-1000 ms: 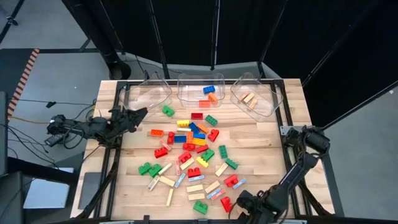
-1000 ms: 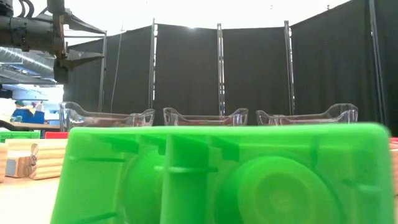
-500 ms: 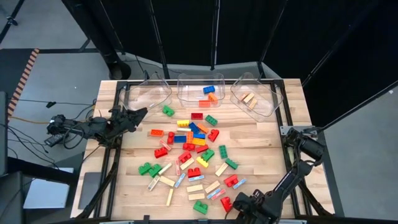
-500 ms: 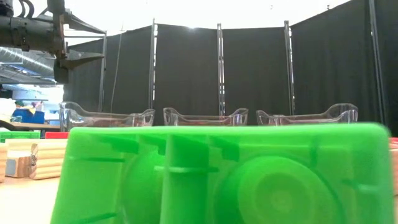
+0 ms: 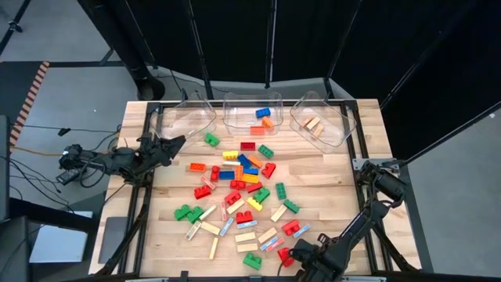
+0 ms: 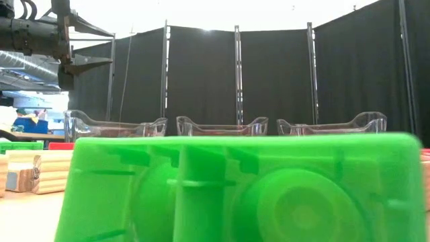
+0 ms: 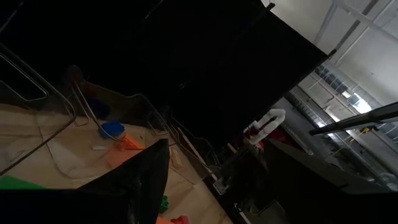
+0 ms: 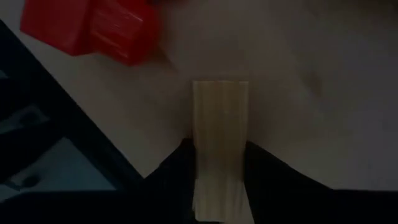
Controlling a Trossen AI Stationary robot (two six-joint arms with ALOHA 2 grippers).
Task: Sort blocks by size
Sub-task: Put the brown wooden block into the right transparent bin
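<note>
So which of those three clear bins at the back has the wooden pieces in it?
The right-hand bin, nearest the right arm's side: tan wooden bars lie inside. The middle bin holds blue and orange bricks, and the left bin looks empty.

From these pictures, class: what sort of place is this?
Probably a robotics lab or test cell: a wooden table holding toy blocks, black curtains behind, and cables on the floor.

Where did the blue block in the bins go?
In the high view, the blue block sits inside the middle clear bin at the table's far edge, just beside an orange block.
</note>
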